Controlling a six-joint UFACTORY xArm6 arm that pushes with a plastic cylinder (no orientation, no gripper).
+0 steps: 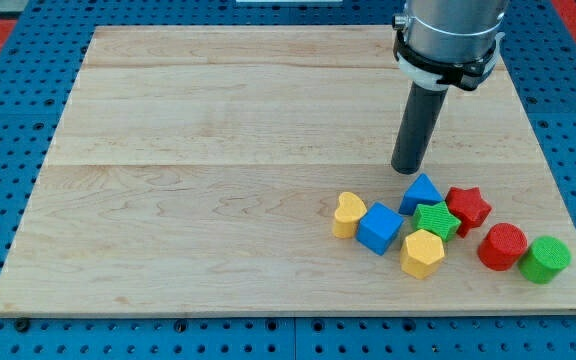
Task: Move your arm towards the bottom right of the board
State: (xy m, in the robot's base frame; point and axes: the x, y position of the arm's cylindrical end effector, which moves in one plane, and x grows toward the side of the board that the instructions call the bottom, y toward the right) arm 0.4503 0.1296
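No readable text, labels, numbers or signs anywhere in view.

My tip (407,170) rests on the wooden board (208,180) just above the blue block (421,192), seemingly with a sliver of bare wood between them. Below the blue block the way is packed: green star (435,219), red star (467,207), blue cube (379,228), yellow heart (348,214) and yellow hexagon (422,252) crowd together, mostly touching. Right of that blue block, a red cylinder (503,246) and green cylinder (545,259) sit side by side near the board's edge. Open wood lies above and left of the blue block.
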